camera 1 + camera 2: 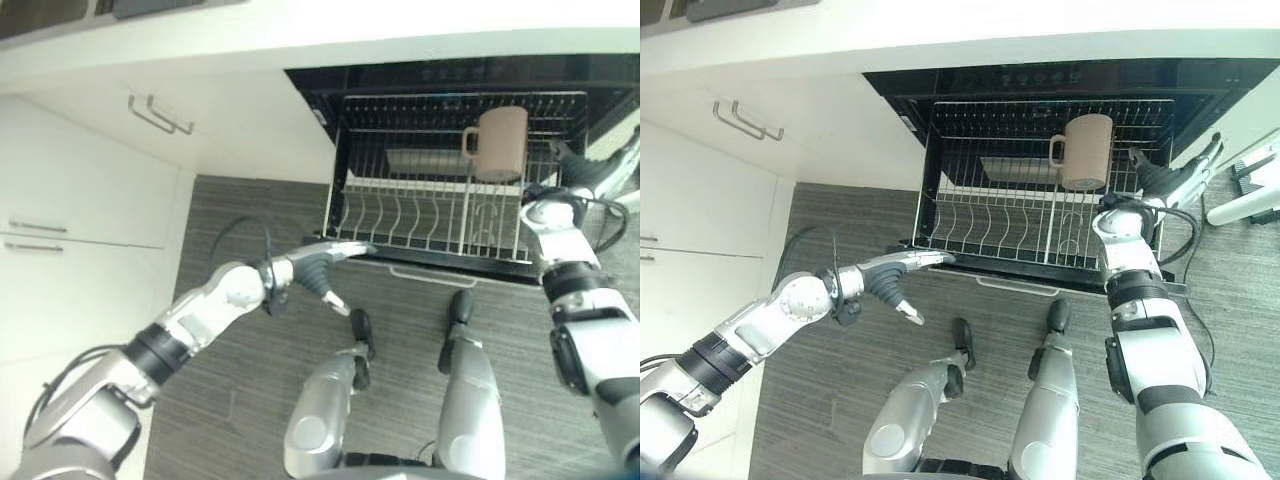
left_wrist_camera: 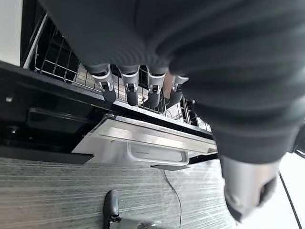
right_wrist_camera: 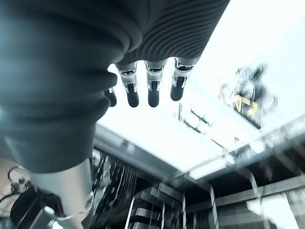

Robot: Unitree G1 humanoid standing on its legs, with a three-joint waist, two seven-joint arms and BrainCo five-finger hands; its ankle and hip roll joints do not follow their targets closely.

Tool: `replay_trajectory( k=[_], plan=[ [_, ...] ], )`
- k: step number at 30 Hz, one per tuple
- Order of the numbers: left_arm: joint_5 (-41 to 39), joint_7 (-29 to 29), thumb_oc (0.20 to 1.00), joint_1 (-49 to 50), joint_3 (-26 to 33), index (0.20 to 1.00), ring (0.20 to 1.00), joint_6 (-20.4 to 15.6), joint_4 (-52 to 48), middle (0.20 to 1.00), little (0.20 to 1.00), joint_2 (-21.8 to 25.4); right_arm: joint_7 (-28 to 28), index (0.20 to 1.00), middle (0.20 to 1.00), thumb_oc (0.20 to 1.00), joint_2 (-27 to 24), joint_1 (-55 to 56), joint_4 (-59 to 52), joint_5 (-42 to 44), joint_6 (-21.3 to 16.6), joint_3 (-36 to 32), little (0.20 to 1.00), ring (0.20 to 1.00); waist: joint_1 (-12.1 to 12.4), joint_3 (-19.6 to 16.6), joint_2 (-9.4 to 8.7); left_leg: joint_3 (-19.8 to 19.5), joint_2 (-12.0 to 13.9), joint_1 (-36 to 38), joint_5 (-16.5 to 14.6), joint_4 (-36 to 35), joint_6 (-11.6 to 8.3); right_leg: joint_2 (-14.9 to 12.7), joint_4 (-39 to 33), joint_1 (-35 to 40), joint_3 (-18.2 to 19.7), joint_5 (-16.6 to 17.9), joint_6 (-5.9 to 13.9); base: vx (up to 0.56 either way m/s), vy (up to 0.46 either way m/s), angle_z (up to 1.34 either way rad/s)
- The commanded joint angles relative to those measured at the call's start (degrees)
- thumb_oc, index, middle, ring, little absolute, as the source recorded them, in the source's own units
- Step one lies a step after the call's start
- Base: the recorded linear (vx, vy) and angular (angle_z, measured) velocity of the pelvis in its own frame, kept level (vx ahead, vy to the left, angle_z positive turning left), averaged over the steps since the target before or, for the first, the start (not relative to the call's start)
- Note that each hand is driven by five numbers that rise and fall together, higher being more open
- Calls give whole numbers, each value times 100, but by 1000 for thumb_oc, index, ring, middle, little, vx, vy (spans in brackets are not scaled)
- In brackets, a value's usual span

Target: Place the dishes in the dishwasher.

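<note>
Beside the dishwasher rack [image 1: 440, 210], both robot hands, left [image 1: 335, 255] and right [image 1: 1175, 178], fingers straight, mug [image 1: 497, 142] racked.

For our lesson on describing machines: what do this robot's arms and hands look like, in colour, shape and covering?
Both arms are silver-grey rounded shells joined by black bands. The left hand and right hand each wear a dark ribbed cover over the palm and thumb base. The fingers are silver with dark tips, set in a row, with a silver thumb apart.
</note>
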Motion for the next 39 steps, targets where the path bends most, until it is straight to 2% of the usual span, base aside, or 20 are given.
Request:
replay_trajectory(
  k=[1,6,9,11,13,15,18,20,21,23,24,25,28,29,32,34,37,38,39],
  plan=[
    [90,168,1000,58,22,1000,1000,-307,-545,1000,1000,-228,-325,1000,1000,1000,-240,-111,-538,-315,-544,-120,1000,1000,9,84,446,58,259,-229,-12,448,-42,-320,458,428,-375,-677,352,22,40,-9],
    [74,257,1000,327,143,1000,1000,-242,-652,1000,1000,-164,148,1000,1000,1000,7,303,-1172,264,-865,-128,1000,1000,-25,84,439,85,271,-44,3,380,-28,-325,427,599,-400,-674,339,0,5,-1],
    [222,575,1000,781,287,1000,1000,-95,-748,1000,1000,-211,1300,1000,1000,1000,452,1085,-1981,1224,-1313,124,1000,1000,-139,84,321,143,306,374,-55,293,-21,-305,380,995,-437,-752,338,39,9,-2],
    [228,832,1000,958,388,1000,1000,-117,-716,1000,1000,-235,1865,1000,1000,1000,619,1486,-2497,1387,-1511,365,1000,1000,-217,84,244,169,335,580,-70,260,-23,-284,335,1204,-443,-774,329,18,-12,-7],
    [370,1114,1000,1198,527,1000,1000,-179,-689,1000,1000,-323,2667,1000,1000,1000,739,2052,-3129,1503,-1814,615,1000,1000,-293,38,129,198,380,790,-102,241,-15,-262,292,1418,-456,-799,329,15,-41,-4],
    [686,1311,1000,1605,712,1000,1000,-213,-683,1000,1000,-510,3506,1000,1000,1000,796,2842,-3793,1579,-2129,812,1000,1000,-333,-174,-26,241,444,986,-112,149,-27,-238,170,1648,-507,-811,346,37,-80,4],
    [761,1790,1000,2091,946,1000,1000,-161,-526,1000,1000,-779,4227,1000,1000,1000,745,3618,-4453,1799,-2446,989,1000,1000,-386,-524,-235,277,522,1312,-108,-55,-58,-184,-148,2097,-614,-814,366,58,-123,-3],
    [421,2211,1000,2263,1081,1000,1000,-248,-254,1000,1000,-953,4737,1000,1000,1000,656,3945,-4744,2019,-2673,1065,1000,1000,-408,-788,-359,309,598,1534,-81,-196,-97,-136,-387,2402,-690,-797,361,68,-116,-10],
    [-349,2483,1000,2403,1265,1000,1000,-427,21,1000,1000,-1190,5184,1000,1000,1000,679,4076,-4929,2226,-2745,1106,1000,1000,-370,-1081,-510,304,671,1735,-37,-323,-160,-47,-613,2686,-754,-776,326,72,-75,-1],
    [-1095,2599,1000,2507,1441,1000,1000,-700,150,1000,1000,-1394,5199,1000,1000,1000,719,4130,-4977,2312,-2836,1111,1000,1000,-325,-1226,-592,279,701,1861,-9,-396,-185,16,-739,2860,-788,-761,289,56,-25,0],
    [-1681,2578,1000,2584,1585,1000,1000,-962,242,1000,1000,-1558,5175,1000,1000,1000,769,4178,-4986,2271,-2812,1010,1000,1000,-294,-1312,-647,239,710,1936,-7,-441,-192,61,-805,2953,-794,-758,266,41,1,7],
    [-2137,2489,1000,2698,1757,1000,1000,-1201,271,1000,1000,-1749,5235,1000,1000,1000,814,4230,-4981,2316,-2828,898,1000,1000,-252,-1384,-706,214,715,2009,-10,-485,-189,94,-874,3045,-830,-743,253,38,-5,9],
    [-2908,2196,1000,2974,2169,1000,1000,-1606,157,1000,1000,-2105,5512,1000,1000,1000,867,4394,-5102,2307,-2690,464,1000,1000,-183,-1505,-861,147,733,2088,-94,-437,-164,168,-889,3180,-856,-793,217,6,-2,1],
    [-3166,1979,1000,3054,2413,1000,1000,-1886,53,1000,1000,-2258,5813,1000,1000,1000,844,4501,-5185,2426,-2571,163,1000,1000,-149,-1531,-968,79,679,2111,-197,-354,-95,193,-784,3218,-842,-862,202,0,0,0],
    [-3308,1815,1000,3045,2611,1000,1000,-1937,-124,1000,1000,-2354,6110,1000,1000,1000,802,4604,-5284,2551,-2519,-134,1000,1000,-94,-1527,-1082,-59,558,2118,-290,-291,18,175,-630,3247,-817,-900,229,7,42,1],
    [-3166,1936,1000,2984,2754,1000,1000,-1944,-267,1000,1000,-2355,6397,1000,1000,1000,789,4667,-5348,2684,-2615,-280,1000,1000,-45,-1538,-1133,-235,387,2123,-320,-335,135,130,-547,3219,-785,-849,296,14,65,4],
    [-2892,2157,1000,2902,3001,1000,1000,-1898,-465,1000,1000,-2295,6808,1000,1000,1000,807,4749,-5491,2883,-2688,-365,1000,1000,0,-1566,-1176,-404,130,2175,-337,-505,270,-50,-444,3110,-721,-517,490,4,66,6],
    [-2611,1991,1000,2105,2736,1000,1000,-1507,-408,1000,1000,-2226,7125,1000,1000,1000,650,3663,-4873,3414,-2519,333,1000,1000,85,-1600,-1161,-757,73,1429,-176,187,-40,1099,-973,3070,-256,-875,-54,7,11,9],
    [-2571,2027,1000,2031,2713,1000,1000,-1471,-378,1000,1000,-2228,7178,1000,1000,1000,686,3666,-4833,3385,-2486,330,1000,1000,56,-1648,-1159,-790,61,1518,-149,12,-35,1178,-1035,3105,-204,-886,-74,34,-40,3]
  ],
)
